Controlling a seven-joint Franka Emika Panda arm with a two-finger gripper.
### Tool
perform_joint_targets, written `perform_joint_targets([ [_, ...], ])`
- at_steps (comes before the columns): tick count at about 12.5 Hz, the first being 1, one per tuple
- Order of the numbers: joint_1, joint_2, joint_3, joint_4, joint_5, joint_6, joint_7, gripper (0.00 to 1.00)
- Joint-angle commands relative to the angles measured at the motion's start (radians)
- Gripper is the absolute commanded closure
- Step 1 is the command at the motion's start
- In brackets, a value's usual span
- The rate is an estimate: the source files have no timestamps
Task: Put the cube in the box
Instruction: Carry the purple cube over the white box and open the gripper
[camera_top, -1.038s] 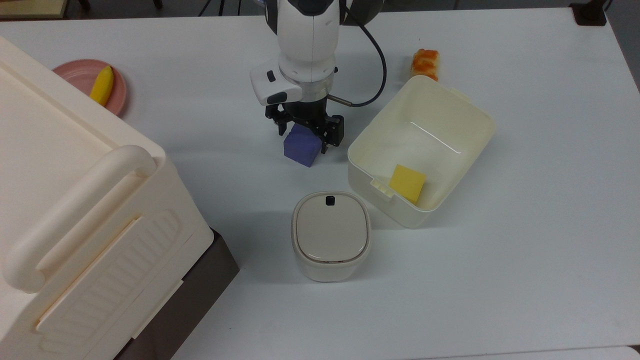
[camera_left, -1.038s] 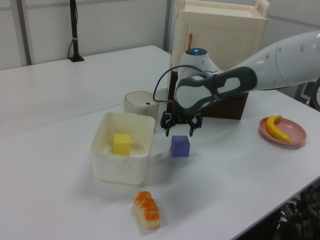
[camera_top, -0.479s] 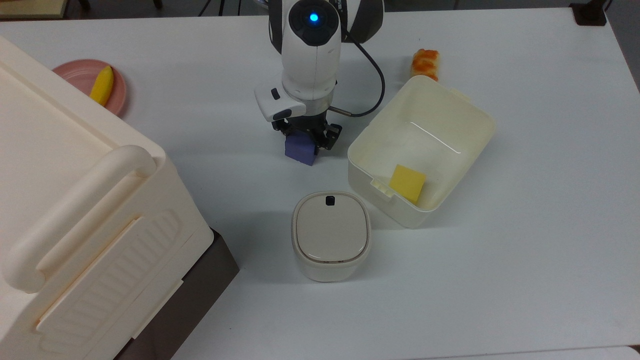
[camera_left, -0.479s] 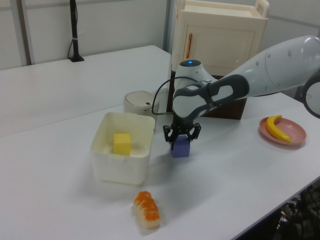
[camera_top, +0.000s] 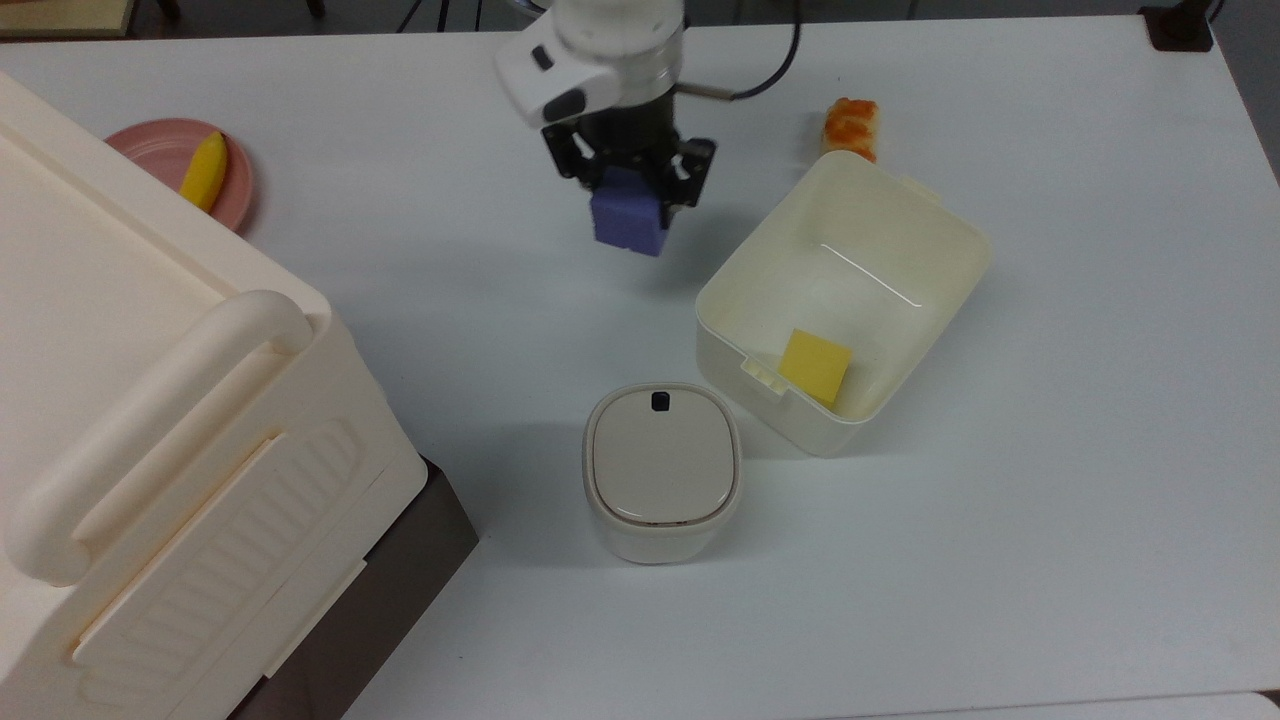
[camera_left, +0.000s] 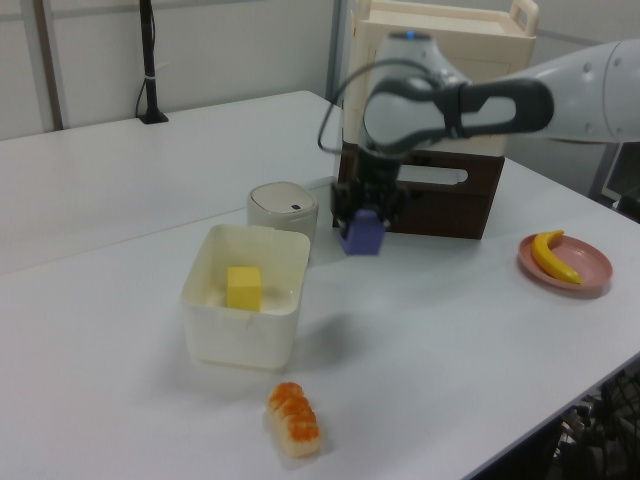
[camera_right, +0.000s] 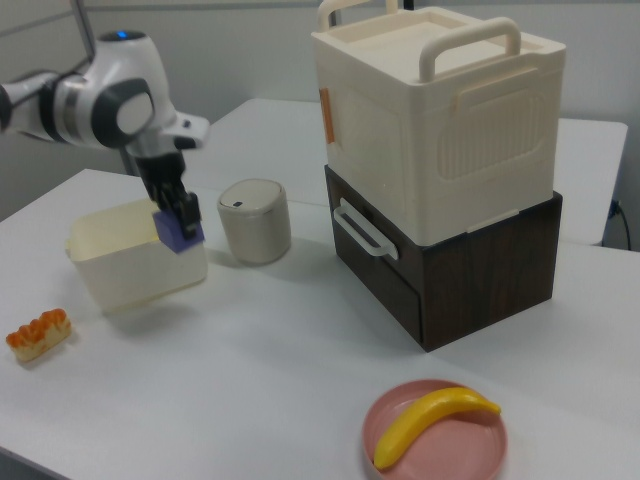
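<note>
Aloft, hand (camera_top: 628, 190) around cube (camera_top: 628, 222)

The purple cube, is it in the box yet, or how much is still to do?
Not yet. Done: the pincer has picked up the purple cube; in the left view it hangs clear of the table. In hand: carrying it. Left: move it over the box, where a yellow block already sits, and let go.

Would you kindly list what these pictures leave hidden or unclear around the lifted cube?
- Top view: the gripper covers the purple cube's upper part, and the picture's top edge cuts off the arm.
- Right view: the box's near wall hides its inside.
- Left view: the gripper is blurred.
</note>
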Motion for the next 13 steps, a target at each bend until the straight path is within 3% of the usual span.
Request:
perform_joint_targets([
  [1,-0.022,0.012,0.132,0.102,0.040,-0.023,0.105,1.00],
  [2,-0.015,0.018,0.154,0.128,0.039,-0.021,0.159,1.00],
  [5,0.068,0.090,0.152,0.149,0.010,0.075,0.309,1.00],
  [6,0.091,0.119,0.152,0.149,-0.033,0.101,0.369,0.96],
  [7,0.111,0.138,0.152,0.148,-0.076,0.120,0.420,0.71],
  [8,0.113,0.147,0.154,0.148,-0.082,0.123,0.432,0.24],
  [9,0.113,0.150,0.154,0.148,-0.084,0.122,0.435,0.00],
  [13,0.106,0.117,0.142,0.148,-0.119,0.055,0.411,0.00],
])
